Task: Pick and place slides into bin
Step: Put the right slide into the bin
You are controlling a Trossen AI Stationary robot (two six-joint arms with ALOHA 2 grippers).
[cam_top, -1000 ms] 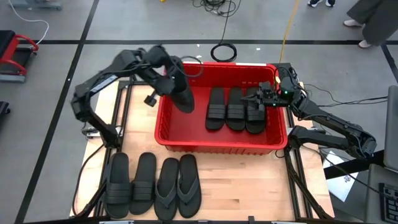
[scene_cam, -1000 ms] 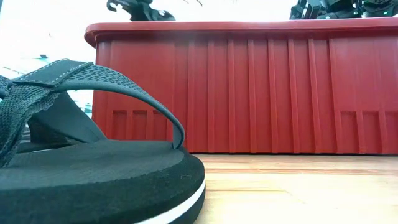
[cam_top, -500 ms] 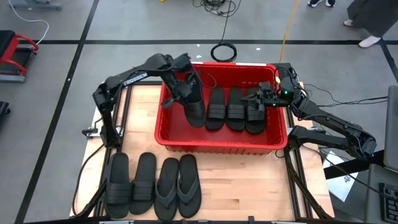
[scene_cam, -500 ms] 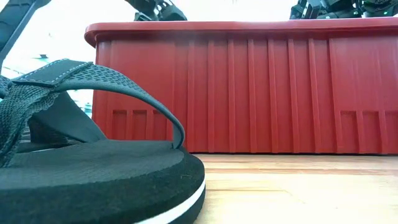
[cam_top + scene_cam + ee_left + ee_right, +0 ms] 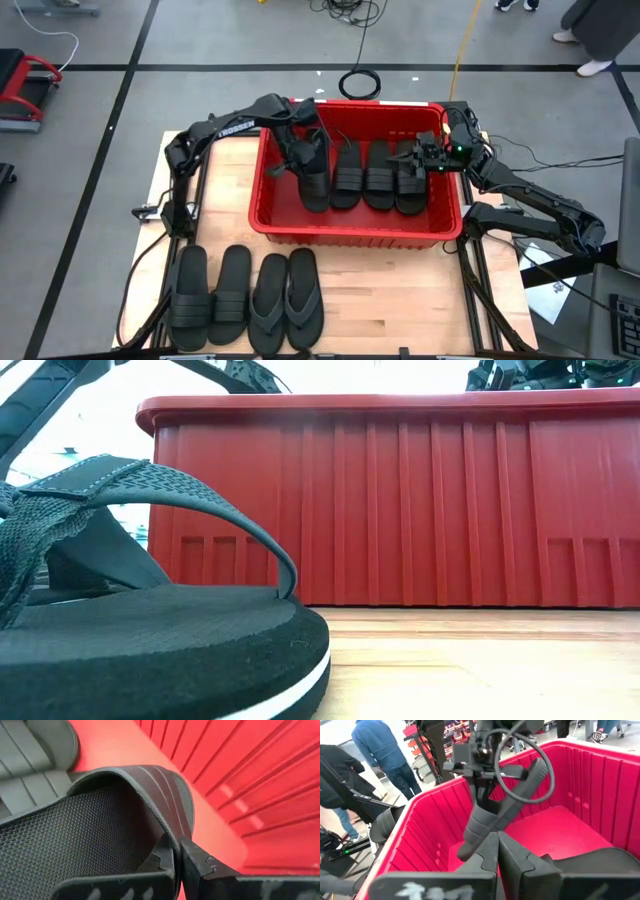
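Observation:
The red bin (image 5: 355, 236) stands at the table's far middle with three black ribbed-strap slides (image 5: 378, 176) lying side by side in its right half. My left gripper (image 5: 300, 152) is inside the bin's left half, shut on a fourth black slide (image 5: 314, 184) just left of those three. My right gripper (image 5: 418, 158) hovers shut and empty over the rightmost slide (image 5: 410, 184). Two more slides (image 5: 210, 296) and two flip-flops (image 5: 286, 302) lie on their soles at the table's near edge. My left gripper pinches the slide's ribbed strap at its side edge (image 5: 176, 836), near where it meets the sole, with one finger under the strap and one outside. The fingers come from above. The slide (image 5: 492, 820) hangs tilted below them; whether its lower end touches the bin floor is hidden.
The bin's left floor (image 5: 125, 745) beside the held slide is bare red plastic. In the low view a flip-flop (image 5: 150, 630) lies close in front of the bin's ribbed wall (image 5: 400, 510). People stand beyond the table (image 5: 380, 750). Cables (image 5: 360, 82) lie on the floor behind the bin.
My left gripper has carried the slide toward the table's right, from the bin's left rim into the bin, and down beside the three slides lying there. The slide has stayed hanging below the fingers.

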